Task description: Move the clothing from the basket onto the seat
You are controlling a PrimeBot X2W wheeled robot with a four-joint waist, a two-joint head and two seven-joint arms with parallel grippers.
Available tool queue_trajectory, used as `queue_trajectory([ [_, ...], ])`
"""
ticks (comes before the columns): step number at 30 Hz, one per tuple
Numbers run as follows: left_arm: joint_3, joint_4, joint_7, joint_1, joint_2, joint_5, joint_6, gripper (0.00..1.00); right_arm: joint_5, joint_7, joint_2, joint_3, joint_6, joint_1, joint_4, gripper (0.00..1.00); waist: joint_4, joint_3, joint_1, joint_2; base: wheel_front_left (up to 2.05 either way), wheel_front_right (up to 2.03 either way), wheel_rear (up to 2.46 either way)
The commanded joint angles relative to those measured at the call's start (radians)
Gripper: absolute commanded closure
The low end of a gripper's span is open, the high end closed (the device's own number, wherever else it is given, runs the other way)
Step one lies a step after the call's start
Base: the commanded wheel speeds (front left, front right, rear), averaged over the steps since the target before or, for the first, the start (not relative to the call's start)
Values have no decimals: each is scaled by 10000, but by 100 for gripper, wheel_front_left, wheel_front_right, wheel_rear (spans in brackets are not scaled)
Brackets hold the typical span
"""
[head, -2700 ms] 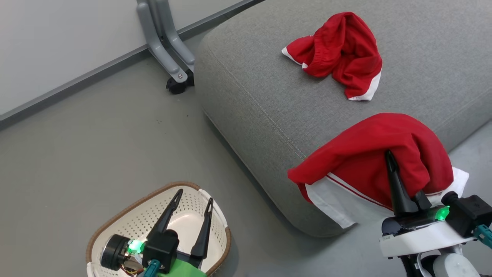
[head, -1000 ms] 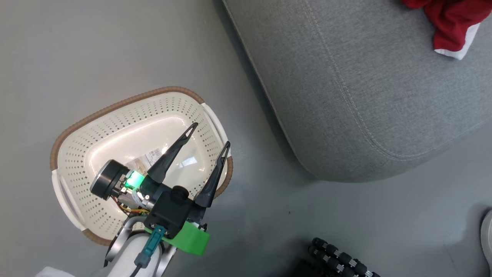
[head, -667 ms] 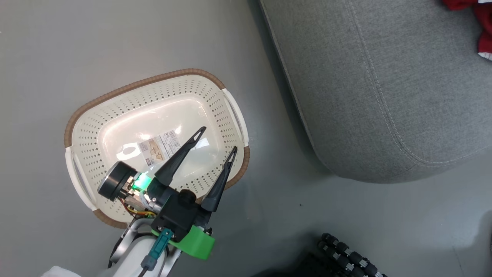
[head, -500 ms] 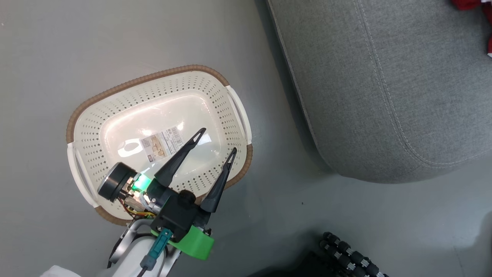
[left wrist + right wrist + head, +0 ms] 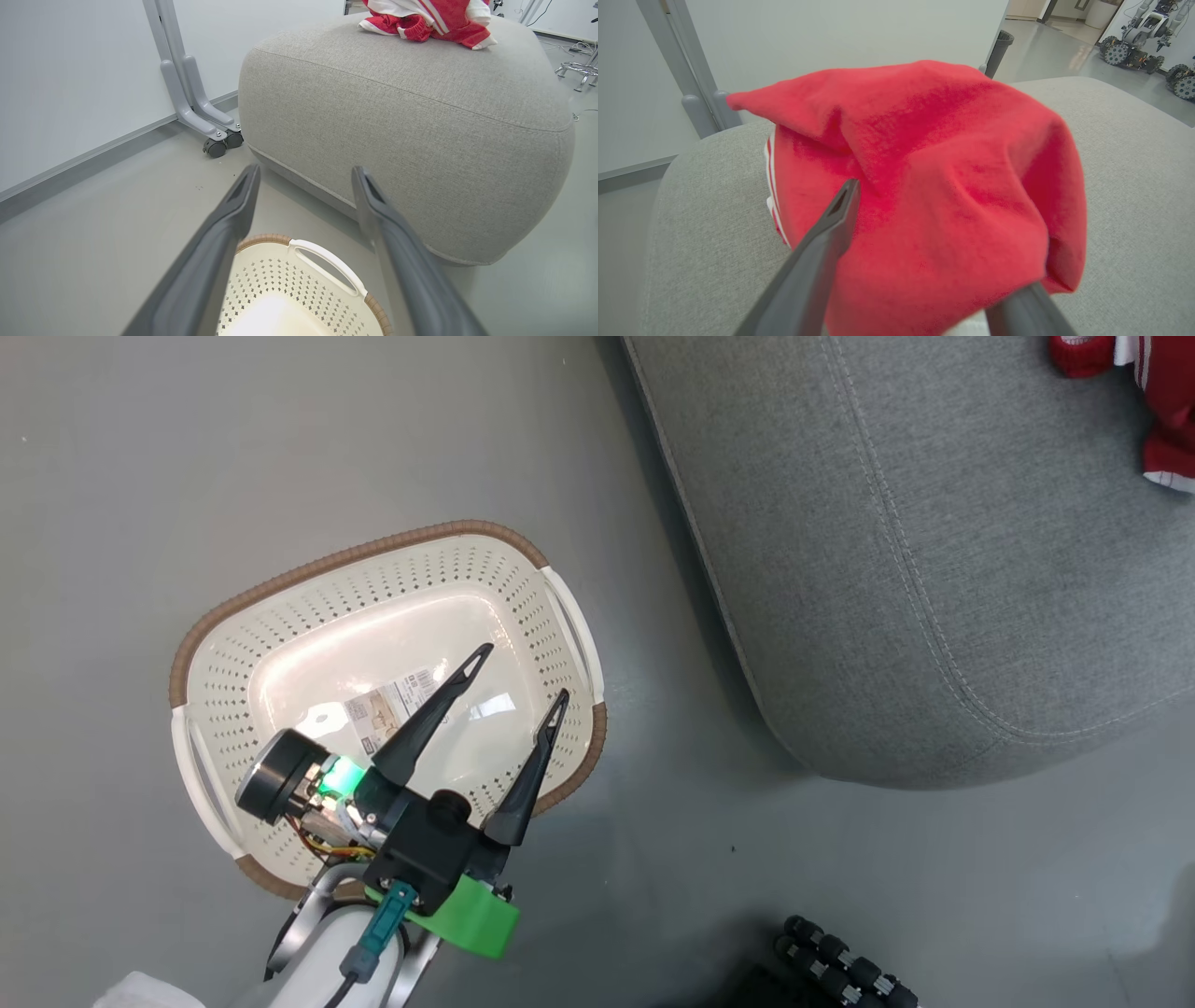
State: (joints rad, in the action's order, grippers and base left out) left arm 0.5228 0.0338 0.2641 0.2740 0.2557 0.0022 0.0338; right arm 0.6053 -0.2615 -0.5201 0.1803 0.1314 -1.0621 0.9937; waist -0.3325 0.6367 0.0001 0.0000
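Observation:
The cream basket point(image 5: 308, 569) with its brown rim stands on the floor, with just a label sticker on its bottom. My left gripper point(image 5: 522, 674) hangs open above its right half, the basket's point(image 5: 322, 254) white handle just below the fingers point(image 5: 233, 219). To the right is the grey seat point(image 5: 887, 569), with red and white clothing point(image 5: 1172, 439) lying on top of it. My right gripper point(image 5: 915, 196) is over the seat point(image 5: 700, 224). Its jaws stand wide apart, and a red garment point(image 5: 934, 140) bunches between them, draped over the right fingertip.
Grey stand legs on casters point(image 5: 210, 135) stand by the wall, left of the seat point(image 5: 397, 121). A black wheel with small rollers point(image 5: 840, 971) sits on the floor at the lower right. Grey floor lies between basket and seat. Other wheeled robots point(image 5: 1148, 28) stand far behind.
The head camera has swung down toward the basket and drifted a little. The left gripper has sunk a little, still open over the basket. The right gripper, earlier shut on the red garment, now has its jaws apart.

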Motion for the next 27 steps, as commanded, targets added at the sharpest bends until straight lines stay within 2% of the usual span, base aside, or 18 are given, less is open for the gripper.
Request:
queue_trajectory([
  [1,55,9,0,68,-51,-57,-30,0,45,-39,-46,124,-14,-59,29,0,-64,-327,-1,0,0,0,0],
  [18,-36,247,0,-721,-806,-377,-234,0,-104,-48,-572,1796,-14,1142,-1482,0,-410,-2861,-1,0,0,0,0],
  [23,-170,192,0,-1013,-999,-399,-274,0,-122,-43,-744,1795,-14,1466,-2325,0,-494,-3479,-1,0,0,0,0],
  [27,-348,115,0,-1277,-1154,-429,-370,0,-206,-42,-840,1572,-14,1861,-3497,0,-466,-3976,-1,0,0,0,0],
])
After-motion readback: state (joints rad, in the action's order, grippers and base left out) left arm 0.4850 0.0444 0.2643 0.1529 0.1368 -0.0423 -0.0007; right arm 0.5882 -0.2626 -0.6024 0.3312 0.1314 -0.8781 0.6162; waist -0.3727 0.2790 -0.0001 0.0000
